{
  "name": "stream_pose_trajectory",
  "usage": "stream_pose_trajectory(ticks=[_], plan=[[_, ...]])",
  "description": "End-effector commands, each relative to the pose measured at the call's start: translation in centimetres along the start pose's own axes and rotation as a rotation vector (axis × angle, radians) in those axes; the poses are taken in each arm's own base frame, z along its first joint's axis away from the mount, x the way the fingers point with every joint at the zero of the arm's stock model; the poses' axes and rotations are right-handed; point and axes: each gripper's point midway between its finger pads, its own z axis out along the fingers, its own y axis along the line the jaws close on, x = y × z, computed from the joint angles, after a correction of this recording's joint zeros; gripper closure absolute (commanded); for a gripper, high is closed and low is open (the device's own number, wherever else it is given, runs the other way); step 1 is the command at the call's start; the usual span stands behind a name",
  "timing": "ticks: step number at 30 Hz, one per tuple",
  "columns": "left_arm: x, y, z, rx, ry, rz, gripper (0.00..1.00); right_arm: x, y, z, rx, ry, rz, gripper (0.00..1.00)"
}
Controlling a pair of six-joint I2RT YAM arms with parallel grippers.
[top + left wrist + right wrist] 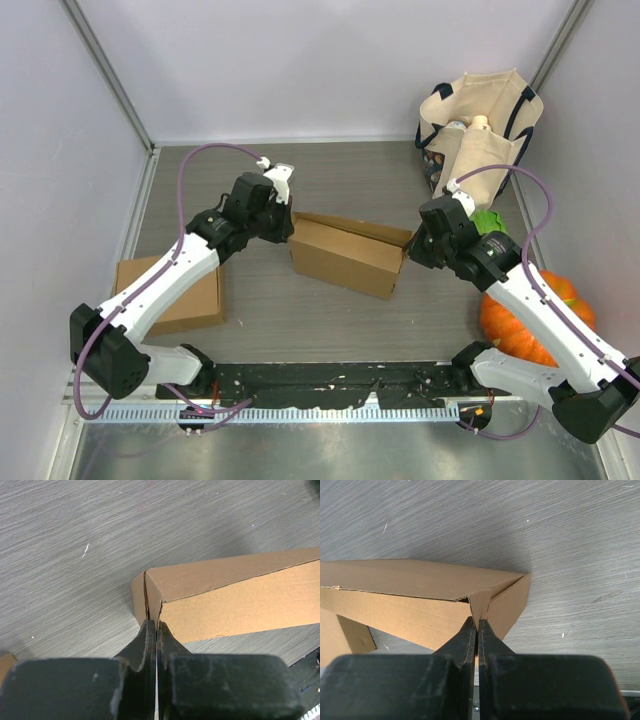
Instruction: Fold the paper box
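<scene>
Holding the box (345,258) at both ends, mid-desk (330,325), long side running left to right and skewed a bit, right end nearer the arms.

Left claw (287,224): jaws fully shut, tips pressed against the box's left end, right on the vertical seam at the corner. Can't tell from the wrist view whether any cardboard sits between the tips.

Right claw (411,244): jaws all but closed, pinching a small cardboard tab (480,605) at the box's right end. Top panel there is lifted along a ragged edge, and an end flap angles out to the right.

Box sits on the desk, mostly closed up. A top flap stands slightly raised along the far edge in the overhead view.

Other stuff:
- second cardboard box (175,295) at the left edge, partly under the left arm, well apart from the task box
- tote bag (480,125) in the far right corner
- pumpkin (525,320) at the right edge, under the right arm
- green item (490,222) just behind the right claw, too hidden to identify
</scene>
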Motion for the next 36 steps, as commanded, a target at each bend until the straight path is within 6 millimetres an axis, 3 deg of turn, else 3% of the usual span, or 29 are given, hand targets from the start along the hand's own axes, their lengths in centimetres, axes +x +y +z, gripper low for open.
stream_pose_trajectory(ticks=[1,9,13,22,29,36], plan=[[0.6,-1.7,-0.5,0.080,0.014,-0.014,1.00,0.5,1.8,0.2,-0.065,0.026,0.065,0.99],[0.7,-1.8,-0.3,0.083,0.013,-0.022,1.00,1.0,0.0,1.5,-0.028,-0.017,0.032,0.99],[0.7,-1.8,-0.3,0.084,0.015,-0.025,1.00,0.7,-0.3,1.8,-0.019,-0.066,0.051,0.99],[1.1,-1.7,-0.2,0.080,0.019,-0.025,1.00,0.9,-0.1,1.5,0.016,-0.186,-0.116,0.99],[1.5,-1.6,-0.1,0.080,0.027,-0.027,1.00,2.1,-1.3,2.0,0.019,-0.181,-0.186,0.99],[2.1,-1.3,-0.1,0.074,0.005,-0.037,1.00,4.3,-0.1,3.0,-0.084,-0.151,-0.158,0.98]])
